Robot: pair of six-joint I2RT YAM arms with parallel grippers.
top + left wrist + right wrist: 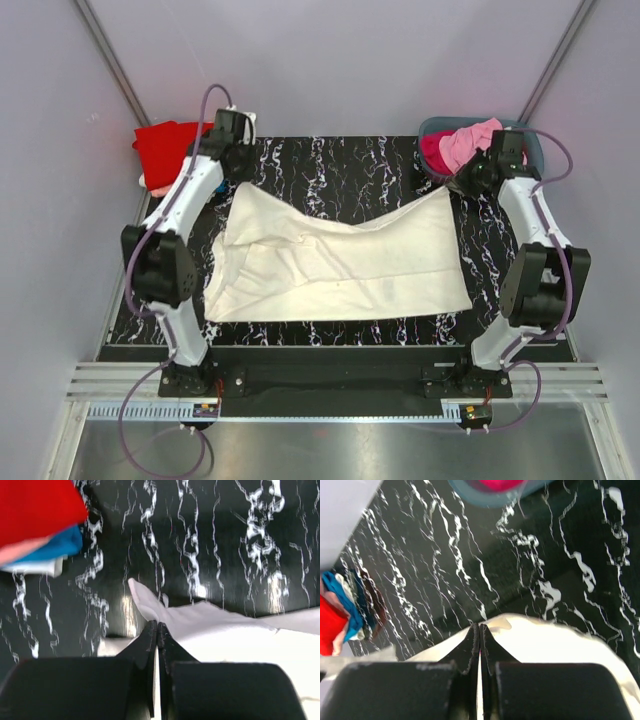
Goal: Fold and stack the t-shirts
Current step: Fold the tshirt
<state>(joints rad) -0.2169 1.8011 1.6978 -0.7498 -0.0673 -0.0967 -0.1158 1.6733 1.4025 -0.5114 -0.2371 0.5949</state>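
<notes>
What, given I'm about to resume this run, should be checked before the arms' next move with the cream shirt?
1. Left gripper shut on the cream shirt at a far corner: ok.
2. Right gripper shut on the other far corner: ok.
3. Shirt lying flat: not ok, creased toward the left arm's side.
4. Folded stack apart from the shirt: ok.
5. Tub clear of the right arm: cannot tell, they look close.
</notes>
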